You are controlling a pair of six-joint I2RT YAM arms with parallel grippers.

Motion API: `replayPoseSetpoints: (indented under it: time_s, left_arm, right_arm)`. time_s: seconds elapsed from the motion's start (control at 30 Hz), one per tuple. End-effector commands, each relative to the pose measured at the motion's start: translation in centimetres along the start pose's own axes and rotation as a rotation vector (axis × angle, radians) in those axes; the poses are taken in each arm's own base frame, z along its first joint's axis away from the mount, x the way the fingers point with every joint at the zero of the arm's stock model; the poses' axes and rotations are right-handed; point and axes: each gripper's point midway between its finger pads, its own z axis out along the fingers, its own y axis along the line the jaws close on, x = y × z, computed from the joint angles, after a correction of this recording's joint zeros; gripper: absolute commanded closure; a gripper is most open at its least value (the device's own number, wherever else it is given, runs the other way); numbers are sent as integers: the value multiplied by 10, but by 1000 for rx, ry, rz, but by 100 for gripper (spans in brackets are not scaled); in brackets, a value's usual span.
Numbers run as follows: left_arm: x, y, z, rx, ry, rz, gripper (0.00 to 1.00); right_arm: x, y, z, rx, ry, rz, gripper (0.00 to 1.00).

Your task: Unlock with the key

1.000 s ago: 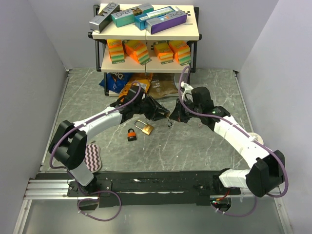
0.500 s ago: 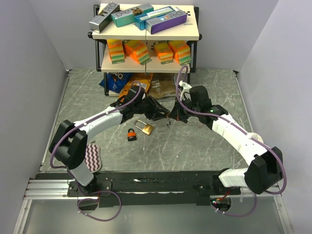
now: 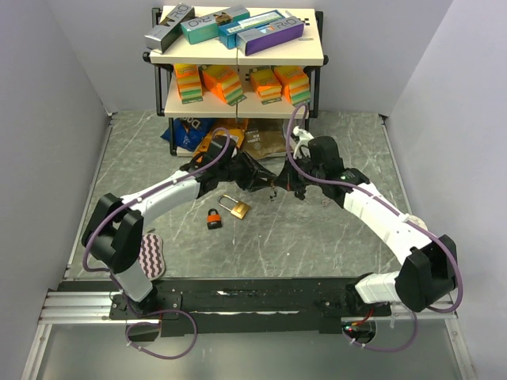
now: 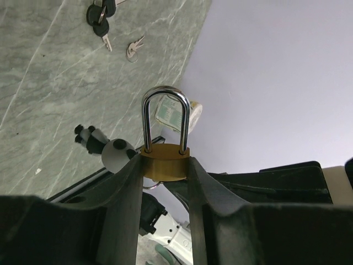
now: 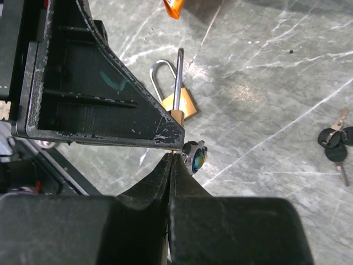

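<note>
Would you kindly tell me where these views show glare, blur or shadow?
Top external: even light, sharp, faint shadows on the table. Left wrist: glint down the padlock shackle, left fingers dark and soft. Right wrist: right fingers blurred, keys crisp.

padlock (image 4: pixel 164 165): brass body, shiny steel shackle | table (image 4: pixel 49 94): grey marbled, smooth, semi-matt

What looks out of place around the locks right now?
Nothing is damaged or spilled, but loose keys lie on the table. A brass padlock and an orange-and-black padlock lie nearby. The held padlock sits squarely in the left gripper.
</note>
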Motion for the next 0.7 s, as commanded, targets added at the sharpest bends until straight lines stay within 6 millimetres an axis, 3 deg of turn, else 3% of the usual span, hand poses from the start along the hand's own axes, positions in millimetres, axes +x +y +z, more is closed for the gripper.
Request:
replayPoseSetpoints:
  time_s: [0.0, 0.3, 0.67]
  left_arm:
    - [28, -57, -17, 181, 100, 65, 99]
    - [35, -96, -41, 384, 77, 206, 99]
    - [48, -114, -69, 515, 72, 305, 99]
  right_arm:
    - [-38, 1, 4, -32, -120, 27, 100]
    - [-40, -3, -10, -140, -132, 191, 100]
    - [-43, -16, -15, -114, -131, 337, 100]
